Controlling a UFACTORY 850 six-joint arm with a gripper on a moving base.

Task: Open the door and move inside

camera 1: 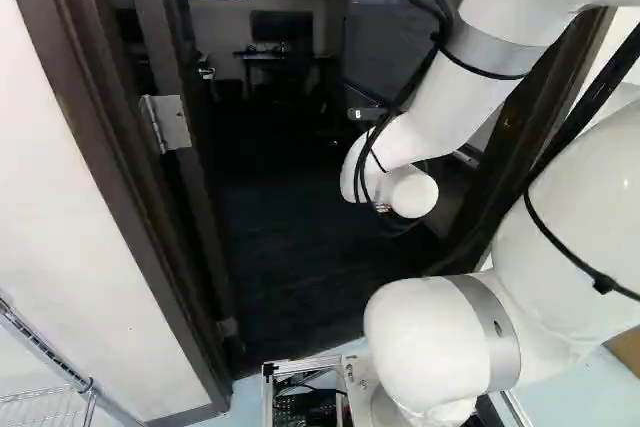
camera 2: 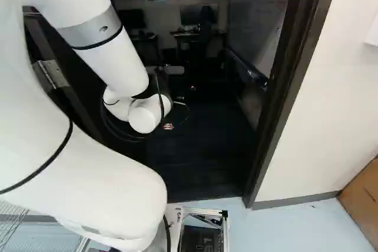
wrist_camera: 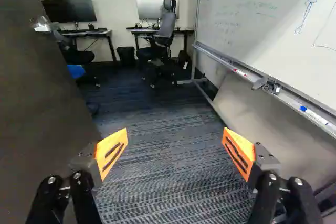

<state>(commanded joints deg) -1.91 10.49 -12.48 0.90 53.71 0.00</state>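
Though dim, door (wrist_camera: pixel 42 103) apparently open, opposite whiteboard (wrist_camera: pixel 252 30).

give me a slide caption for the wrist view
The open gripper points into an office past the open door, with a whiteboard opposite and desks at the far wall.

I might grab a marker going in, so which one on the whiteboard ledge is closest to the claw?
The blue-capped marker; the one with red lies farther along the ledge, toward the desks.
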